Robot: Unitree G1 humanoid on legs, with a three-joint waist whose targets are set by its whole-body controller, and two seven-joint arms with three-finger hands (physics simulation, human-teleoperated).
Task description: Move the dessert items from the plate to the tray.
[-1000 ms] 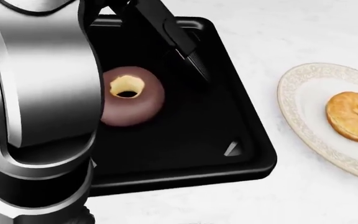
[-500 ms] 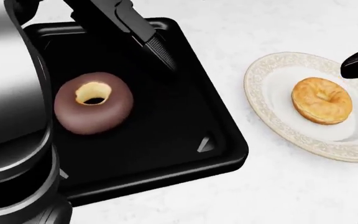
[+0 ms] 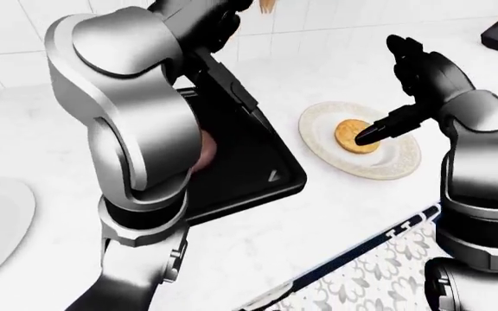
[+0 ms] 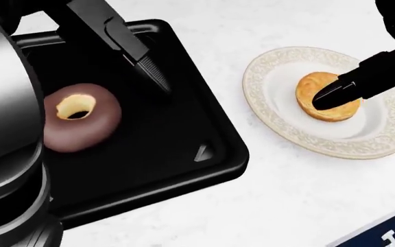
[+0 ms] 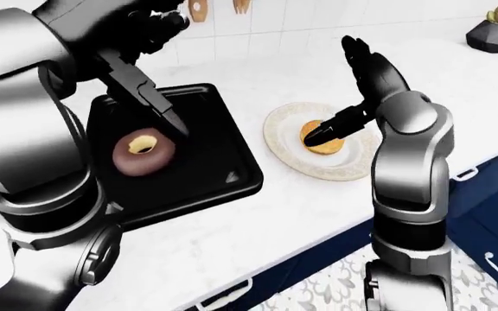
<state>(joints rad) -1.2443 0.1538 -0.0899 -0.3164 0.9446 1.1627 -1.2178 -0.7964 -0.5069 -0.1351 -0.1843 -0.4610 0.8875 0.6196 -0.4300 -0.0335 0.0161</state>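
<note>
A golden-brown, unglazed ring doughnut (image 4: 328, 98) lies on a round cream plate with an ornate patterned rim (image 4: 274, 119), a little toward the top of the plate's middle in the head view. One dark finger (image 4: 348, 86) of the right hand (image 5: 353, 87) reaches in from the right and lies across the doughnut's upper right part; whether it touches the doughnut or hovers just above it cannot be told. In the right-eye view the other fingers of that hand stand up and away from this one, so the hand is spread wide and grips nothing.

To the left of the plate, close beside it but apart, sits a glossy black square tray with rounded corners and a raised lip (image 4: 211, 164). Inside it, toward its left half, lies a chocolate-glazed ring doughnut with a pale yellow inner hole (image 4: 79, 123). A long black finger (image 4: 139, 56) of the left hand (image 5: 141, 91) slants down over the tray's upper part, its tip above the bare tray floor to the upper right of the chocolate doughnut, not touching it. That hand holds nothing and its fingers look splayed.

Plate and tray both rest on a white marbled surface (image 4: 287, 200). The big silver-and-black left arm (image 3: 136, 129) fills the left side of each view, hiding part of the tray in the left-eye view.
</note>
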